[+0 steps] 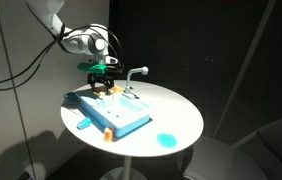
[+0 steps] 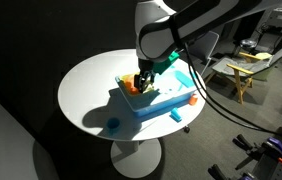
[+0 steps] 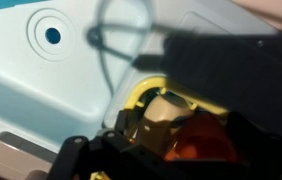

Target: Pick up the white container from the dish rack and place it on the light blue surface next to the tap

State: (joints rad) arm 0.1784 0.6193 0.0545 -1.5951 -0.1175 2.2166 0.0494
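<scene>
My gripper (image 1: pixel 103 78) hangs low over the yellow dish rack (image 1: pixel 106 91) at one end of the light blue surface (image 1: pixel 126 118). The grey-white tap (image 1: pixel 134 74) stands just beside it. In the wrist view the white container (image 3: pixel 165 110) sits close below the camera, upright in the rack beside a yellow rim (image 3: pixel 139 96) and an orange piece (image 3: pixel 196 148). The dark fingers (image 3: pixel 81 152) stand apart on either side of it, so the gripper (image 3: pixel 166 140) is open. In an exterior view the arm covers most of the rack (image 2: pixel 130 89).
The blue unit (image 2: pixel 166 102) lies on a round white table (image 2: pixel 86 85). A bright blue disc (image 1: pixel 166 139) and a small orange block (image 1: pixel 109 133) lie near the table's edge. A round drain hole (image 3: pixel 52 35) marks the floor of the sink basin.
</scene>
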